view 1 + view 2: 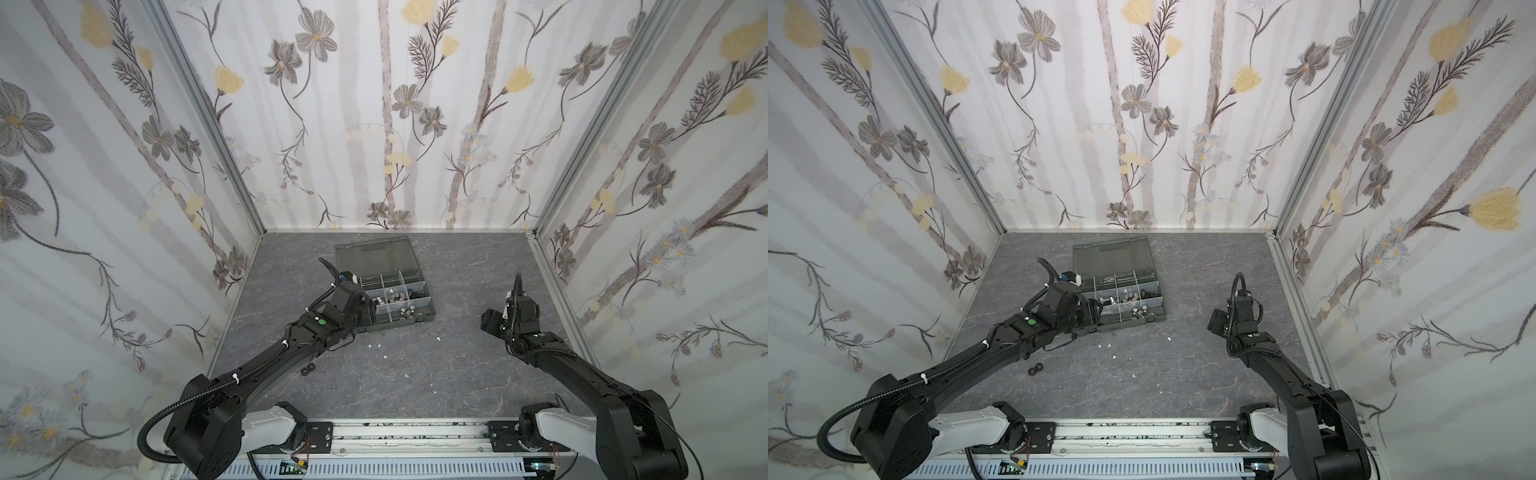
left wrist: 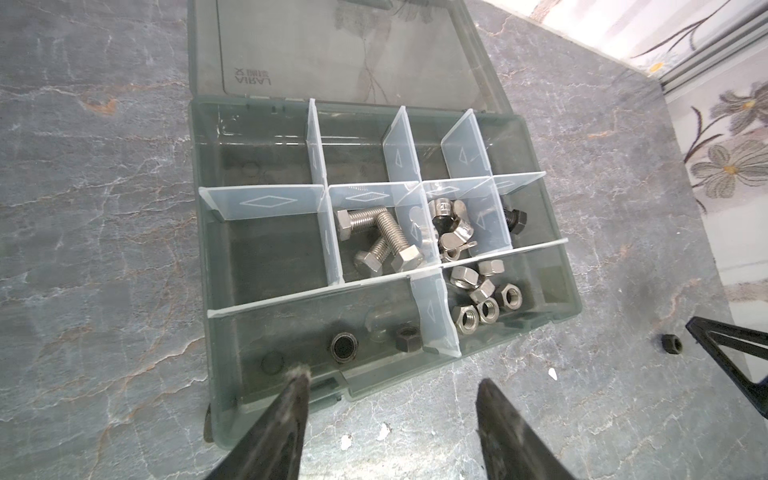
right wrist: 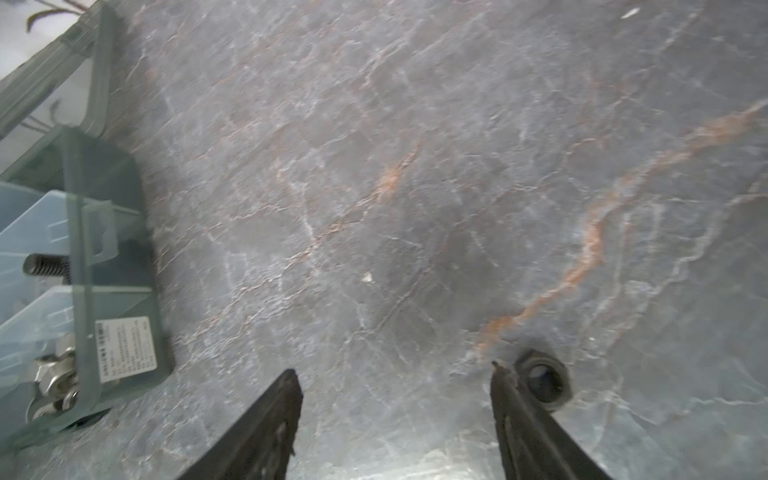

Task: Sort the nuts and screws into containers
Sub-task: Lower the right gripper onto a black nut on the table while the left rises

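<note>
The containers are cells of a dark grey organizer box (image 2: 199,249), lid open, also in both top views (image 1: 431,305) (image 1: 1162,307). Its cells hold silver screws (image 2: 374,241), wing nuts (image 2: 451,226), a black screw (image 2: 515,219), silver hex nuts (image 2: 482,299) and two black nuts (image 2: 344,347). My left gripper (image 2: 392,380) hangs open and empty over the box's near rim. My right gripper (image 3: 395,370) is open low over the table, right of the box. A black nut (image 3: 542,380) lies just outside one of its fingers (image 3: 511,399), not between them.
Two black nuts (image 1: 307,370) (image 1: 1034,369) lie on the grey marbled table beside the left arm. Small white flecks (image 1: 377,345) dot the table before the box. Flowered walls close in three sides, and a metal rail (image 1: 415,434) runs along the front.
</note>
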Controlling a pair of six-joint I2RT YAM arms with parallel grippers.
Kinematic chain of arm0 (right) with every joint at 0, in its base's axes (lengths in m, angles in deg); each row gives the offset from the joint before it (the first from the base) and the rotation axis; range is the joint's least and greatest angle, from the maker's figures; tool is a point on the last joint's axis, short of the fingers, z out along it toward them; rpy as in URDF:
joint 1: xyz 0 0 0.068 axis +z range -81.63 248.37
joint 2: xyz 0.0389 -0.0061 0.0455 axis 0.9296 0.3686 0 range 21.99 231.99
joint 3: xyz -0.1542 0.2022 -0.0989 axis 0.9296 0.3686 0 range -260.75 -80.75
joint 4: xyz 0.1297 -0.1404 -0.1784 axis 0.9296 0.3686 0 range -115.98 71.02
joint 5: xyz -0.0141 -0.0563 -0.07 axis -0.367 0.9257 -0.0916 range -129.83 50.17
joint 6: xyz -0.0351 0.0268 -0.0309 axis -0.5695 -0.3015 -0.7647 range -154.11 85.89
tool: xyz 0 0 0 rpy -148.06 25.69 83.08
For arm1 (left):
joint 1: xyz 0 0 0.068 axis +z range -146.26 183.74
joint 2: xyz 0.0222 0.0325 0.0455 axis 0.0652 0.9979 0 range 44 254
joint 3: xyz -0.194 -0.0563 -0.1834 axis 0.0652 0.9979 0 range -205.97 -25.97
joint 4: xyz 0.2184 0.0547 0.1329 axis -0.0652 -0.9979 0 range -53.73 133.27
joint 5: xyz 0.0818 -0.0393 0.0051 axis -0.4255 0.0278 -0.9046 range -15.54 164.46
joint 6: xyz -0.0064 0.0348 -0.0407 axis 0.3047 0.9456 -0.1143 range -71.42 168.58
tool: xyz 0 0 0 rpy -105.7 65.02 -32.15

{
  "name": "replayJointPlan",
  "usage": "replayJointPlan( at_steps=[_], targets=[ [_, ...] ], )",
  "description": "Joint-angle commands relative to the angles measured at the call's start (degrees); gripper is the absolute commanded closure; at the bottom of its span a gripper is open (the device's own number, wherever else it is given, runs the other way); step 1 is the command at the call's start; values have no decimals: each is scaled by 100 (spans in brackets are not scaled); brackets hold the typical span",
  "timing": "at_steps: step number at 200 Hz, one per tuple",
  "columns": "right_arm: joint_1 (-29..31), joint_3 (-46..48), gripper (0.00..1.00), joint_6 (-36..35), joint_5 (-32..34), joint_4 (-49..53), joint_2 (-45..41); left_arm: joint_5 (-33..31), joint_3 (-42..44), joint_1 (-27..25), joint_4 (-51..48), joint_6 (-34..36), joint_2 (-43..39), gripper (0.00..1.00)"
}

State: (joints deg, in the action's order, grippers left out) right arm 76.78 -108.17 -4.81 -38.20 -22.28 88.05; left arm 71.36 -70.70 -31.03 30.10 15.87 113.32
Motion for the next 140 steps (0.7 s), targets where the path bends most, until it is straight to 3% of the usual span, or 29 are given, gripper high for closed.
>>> replayJointPlan(
  at_steps=[1, 79, 140],
  targets=[
    [-226, 26, 26, -89, 44, 153, 23, 139, 69, -2, 280, 154, -124, 35],
    [-454, -246, 22, 52, 581, 386, 478, 269, 346, 5, 430, 397, -447, 31],
    [-454, -283, 24, 215, 402, 425, 848, 477, 448, 7, 647, 346, -475, 30]
  ],
)
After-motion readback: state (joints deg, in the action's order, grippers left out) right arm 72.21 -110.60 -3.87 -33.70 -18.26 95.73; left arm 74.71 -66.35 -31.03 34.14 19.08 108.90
